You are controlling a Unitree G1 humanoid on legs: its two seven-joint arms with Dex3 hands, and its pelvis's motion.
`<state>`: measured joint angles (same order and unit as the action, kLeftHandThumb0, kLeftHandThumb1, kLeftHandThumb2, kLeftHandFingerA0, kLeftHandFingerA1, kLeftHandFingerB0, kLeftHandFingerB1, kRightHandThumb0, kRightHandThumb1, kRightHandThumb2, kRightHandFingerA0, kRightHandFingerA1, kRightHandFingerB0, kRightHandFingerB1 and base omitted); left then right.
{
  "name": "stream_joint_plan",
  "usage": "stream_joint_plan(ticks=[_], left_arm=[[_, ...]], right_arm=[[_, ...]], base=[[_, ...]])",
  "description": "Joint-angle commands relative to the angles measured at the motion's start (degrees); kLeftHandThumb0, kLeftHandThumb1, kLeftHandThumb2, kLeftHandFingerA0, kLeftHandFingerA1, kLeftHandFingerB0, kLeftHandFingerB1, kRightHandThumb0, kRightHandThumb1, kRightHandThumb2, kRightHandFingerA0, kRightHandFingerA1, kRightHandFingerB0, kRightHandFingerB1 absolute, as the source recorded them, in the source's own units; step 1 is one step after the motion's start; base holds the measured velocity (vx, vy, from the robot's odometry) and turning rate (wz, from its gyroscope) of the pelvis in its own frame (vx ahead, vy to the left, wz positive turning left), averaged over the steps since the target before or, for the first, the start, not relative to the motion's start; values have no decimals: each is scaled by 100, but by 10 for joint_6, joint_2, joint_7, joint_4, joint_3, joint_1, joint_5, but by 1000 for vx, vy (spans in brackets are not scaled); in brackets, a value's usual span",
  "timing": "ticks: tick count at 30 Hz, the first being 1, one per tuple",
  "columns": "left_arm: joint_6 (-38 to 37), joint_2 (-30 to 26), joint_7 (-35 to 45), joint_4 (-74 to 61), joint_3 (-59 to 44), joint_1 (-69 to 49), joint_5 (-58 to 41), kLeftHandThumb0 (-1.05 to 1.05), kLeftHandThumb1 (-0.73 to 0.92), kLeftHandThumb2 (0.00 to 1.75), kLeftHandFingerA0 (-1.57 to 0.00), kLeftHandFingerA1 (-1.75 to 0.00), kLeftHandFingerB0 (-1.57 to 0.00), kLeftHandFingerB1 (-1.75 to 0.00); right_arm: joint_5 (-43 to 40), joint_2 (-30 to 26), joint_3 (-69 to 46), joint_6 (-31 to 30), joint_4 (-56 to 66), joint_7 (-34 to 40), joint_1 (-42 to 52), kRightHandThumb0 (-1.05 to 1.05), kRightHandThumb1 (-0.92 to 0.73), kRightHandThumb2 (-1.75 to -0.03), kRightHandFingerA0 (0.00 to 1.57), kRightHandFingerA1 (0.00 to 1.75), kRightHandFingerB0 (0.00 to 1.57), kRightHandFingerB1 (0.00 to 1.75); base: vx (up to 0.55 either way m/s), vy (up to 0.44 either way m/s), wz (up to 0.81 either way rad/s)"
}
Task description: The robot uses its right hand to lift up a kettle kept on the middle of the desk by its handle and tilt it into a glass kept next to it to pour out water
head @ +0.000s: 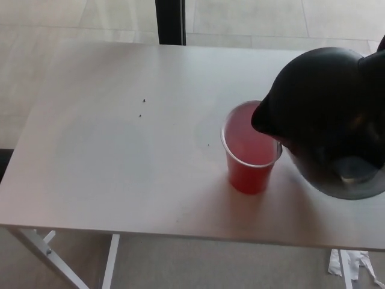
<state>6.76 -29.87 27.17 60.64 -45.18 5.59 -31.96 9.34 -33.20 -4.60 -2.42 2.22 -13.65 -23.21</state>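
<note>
Near edge of bench (120,198): bare, nothing on it w/in reach of either arm. Mid-depth, right of centre: red cup (249,150) stands upright, open mouth up. Just right of it, black kettle (325,114) is tipped toward the left, base lifted clear on its near-right side, spout over the cup's right rim, partly covering it. No water stream can be made out. Key relation: spout lies left of kettle body, tilt axis runs right-to-left, so further tilt leftward should carry water into cup. Right hand: not in view; a dark shape at far right edge can't be identified, grip on handle can't be told. Left hand: not in view. Far: floor tiles and dark post (170,21).
</note>
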Motion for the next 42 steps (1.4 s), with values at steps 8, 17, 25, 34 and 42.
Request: stream_joint_plan(ticks=[8,17,25,34,42], left_arm=[[6,-19,-10,-6,7,5,0,-105,46,119,-122,-87,-71,-145],[8,-20,-3,-6,3,9,-8,-105,52,110,-122,-90,-79,-132],[12,-22,-13,-19,9,17,-4,-105,64,91,-122,-87,-78,-129],[12,-25,-19,-17,10,22,-5,-105,60,99,-116,-95,-83,-123],[17,-29,-5,-13,7,17,-10,-105,52,113,-123,-86,-76,-134]], right_arm=[[117,-44,76,-221,66,-59,-104,-20,-52,-98,94,175,85,121],[168,-75,134,-233,84,-98,-159,-25,-48,-110,90,175,76,137],[194,-83,172,-138,83,-79,-169,-25,-51,-91,88,175,72,145],[236,-78,198,-116,100,-87,-173,-26,-43,-104,92,175,88,102],[331,-56,234,-180,138,-114,-187,-33,-60,-83,90,175,69,100]], base=[[0,0,0],[0,0,0],[0,0,0],[0,0,0],[0,0,0]])
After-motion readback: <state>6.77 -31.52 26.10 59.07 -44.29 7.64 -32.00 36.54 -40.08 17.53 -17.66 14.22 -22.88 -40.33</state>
